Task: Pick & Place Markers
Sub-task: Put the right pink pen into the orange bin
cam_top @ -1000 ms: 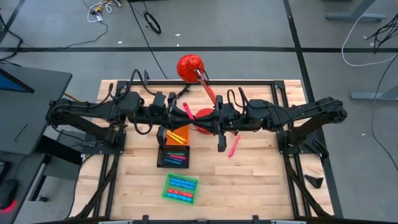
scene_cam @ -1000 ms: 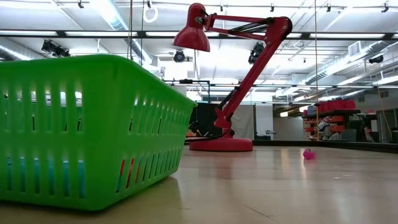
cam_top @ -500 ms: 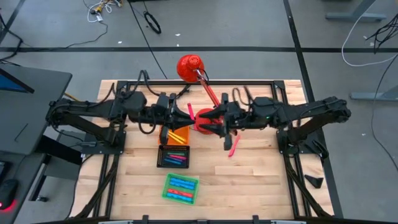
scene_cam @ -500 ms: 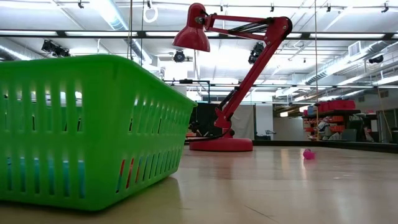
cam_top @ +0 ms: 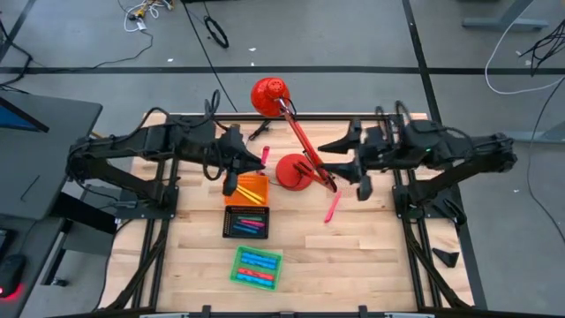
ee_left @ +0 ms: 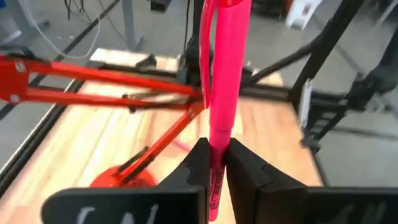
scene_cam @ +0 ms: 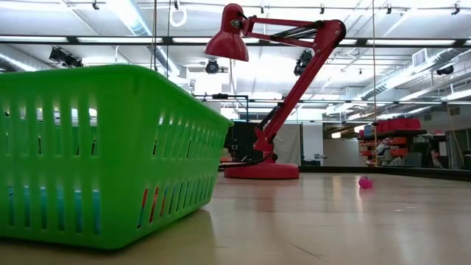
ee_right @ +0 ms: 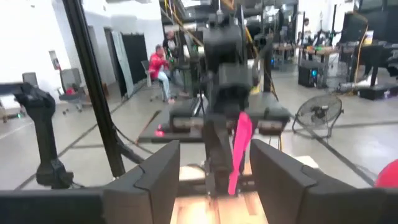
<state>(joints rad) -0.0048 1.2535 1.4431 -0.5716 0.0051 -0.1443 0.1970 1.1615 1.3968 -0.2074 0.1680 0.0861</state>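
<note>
My left gripper (cam_top: 252, 159) is above the orange tray (cam_top: 252, 188), shut on a pink marker (ee_left: 224, 74), which also shows in the high view (cam_top: 265, 156) and in the right wrist view (ee_right: 239, 149). My right gripper (cam_top: 335, 157) is open and empty, raised on the right of the red lamp's base (cam_top: 294, 172); its fingers stand wide apart in its wrist view (ee_right: 214, 155). Another pink marker (cam_top: 331, 208) lies flat on the table, and its end shows in the low view (scene_cam: 365, 182). More markers lie in the black tray (cam_top: 247, 221) and the green tray (cam_top: 256, 268). My left gripper pinches the pink marker near one end (ee_left: 217, 163) between its two fingertips. The fingers come about level from the table's left. The marker's long part sticks out past the fingertips, tilted upward, lifted clear of the table and the trays.
The red lamp stands between the arms: base at the middle, slanting arm (cam_top: 300, 137), head (cam_top: 269, 94) at the far edge. In the low view the green tray (scene_cam: 110, 154) fills the left. Bare wood (cam_top: 371, 256) lies at the near right.
My right gripper has opened and risen a little from beside my left gripper, still pointing about level, and drawn back toward the table's right edge. The pink marker on the table lies where it was. My left arm has drawn back a little, still holding its marker.
</note>
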